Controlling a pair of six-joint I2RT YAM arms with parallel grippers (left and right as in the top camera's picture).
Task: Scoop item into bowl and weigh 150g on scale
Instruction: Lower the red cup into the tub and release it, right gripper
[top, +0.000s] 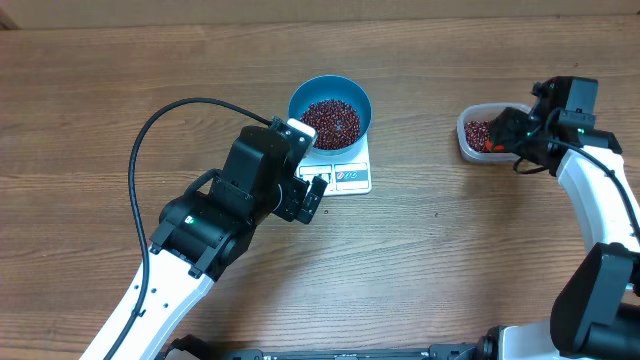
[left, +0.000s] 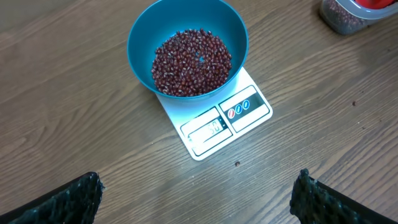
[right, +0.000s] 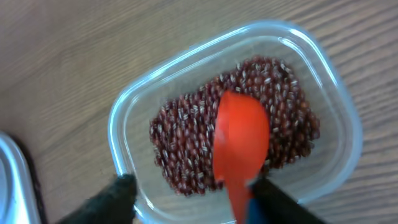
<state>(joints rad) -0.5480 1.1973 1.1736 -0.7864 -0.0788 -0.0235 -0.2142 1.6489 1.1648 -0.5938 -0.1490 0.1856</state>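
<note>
The blue bowl (top: 298, 98) (left: 140, 43) stands on the white scale (top: 352, 177) (left: 245, 115) and holds a heap of dark red beans (top: 331, 122) (left: 191, 62). My left gripper (top: 315, 195) (left: 196, 202) hovers open just in front of the scale, with nothing between its fingers. At the right, my right gripper (top: 497, 140) (right: 193, 196) hangs over a clear plastic tub (top: 466, 128) (right: 124, 118) with more beans (right: 180, 143). Its jaws stand apart. A red scoop (right: 239, 137) lies on those beans, its handle beside the right finger (right: 277, 199).
The wooden table (top: 450, 250) stretches between the scale and the tub. A black cable (top: 165, 120) loops over the left arm. A single stray bean (left: 237, 163) lies in front of the scale.
</note>
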